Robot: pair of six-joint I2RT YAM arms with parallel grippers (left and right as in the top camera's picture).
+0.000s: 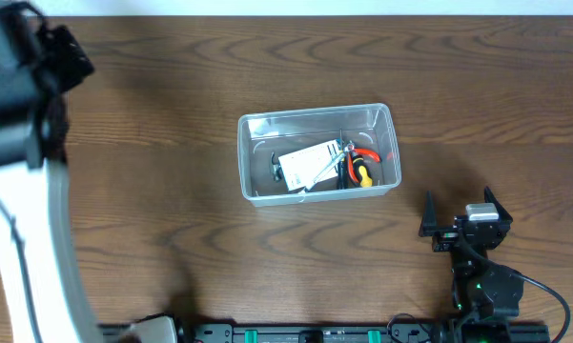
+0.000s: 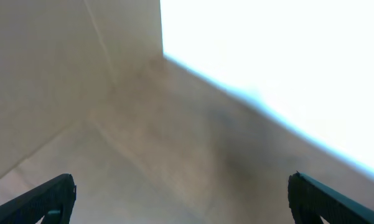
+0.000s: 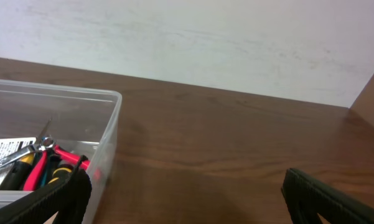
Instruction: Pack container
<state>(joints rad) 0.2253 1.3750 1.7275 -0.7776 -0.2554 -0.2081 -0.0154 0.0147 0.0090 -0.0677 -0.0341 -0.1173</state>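
Observation:
The clear plastic container (image 1: 318, 152) stands at the table's middle. It holds a white card pack (image 1: 310, 164) and red and yellow handled hand tools (image 1: 359, 167). The container also shows at the left of the right wrist view (image 3: 109, 134). My right gripper (image 1: 458, 211) is open and empty, low over the table to the front right of the container; its fingers show in the right wrist view (image 3: 187, 199). My left arm is raised at the far left; its gripper (image 2: 180, 199) is open and empty, facing a blurred beige surface.
The wood table (image 1: 153, 219) spreads around the container. A white wall (image 3: 205, 37) stands behind the table's far edge. The left arm's white link (image 1: 29, 248) hangs over the front left of the table.

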